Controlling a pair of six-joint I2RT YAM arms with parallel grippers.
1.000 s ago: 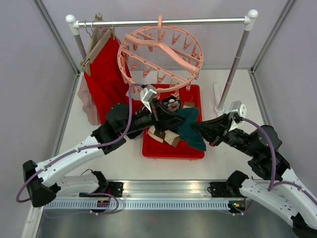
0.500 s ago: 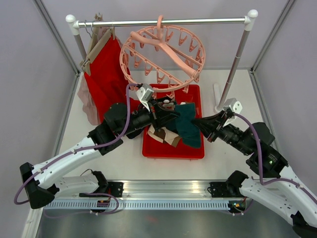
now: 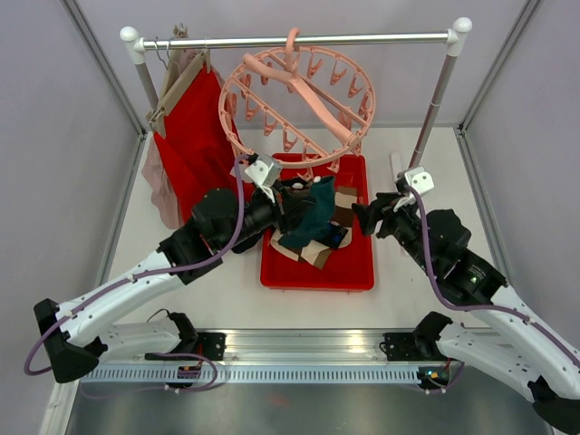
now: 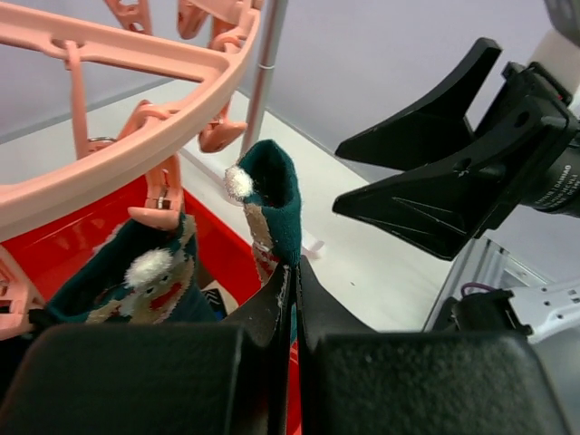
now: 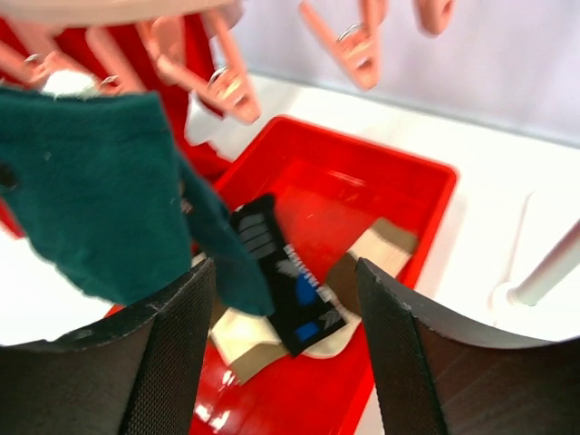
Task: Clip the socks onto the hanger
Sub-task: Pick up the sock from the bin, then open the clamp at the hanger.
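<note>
The pale-pink ring hanger (image 3: 294,100) hangs tilted from the rail, its pegs (image 5: 227,86) dangling over the red tray (image 3: 358,272). My left gripper (image 3: 290,201) is shut on the edge of a dark teal sock (image 3: 306,217), which droops over the tray just below the ring. In the left wrist view that sock's edge (image 4: 276,190) sticks up from my left gripper (image 4: 292,272). A patterned part of a teal sock (image 4: 136,281) sits right under a peg. My right gripper (image 3: 362,217) stands open beside the sock, holding nothing. A black sock (image 5: 285,272) and beige socks (image 5: 372,254) lie in the tray.
A red garment (image 3: 190,145) and a pink one hang on wooden hangers at the rail's left end. The rail's right post (image 3: 430,118) and its white foot stand just right of the tray. Grey walls close in the table's sides.
My right gripper has opened, let go of the teal sock and drawn back to the right. The left gripper has kept its hold and moved the sock closer to the hanger, which swung slightly.
</note>
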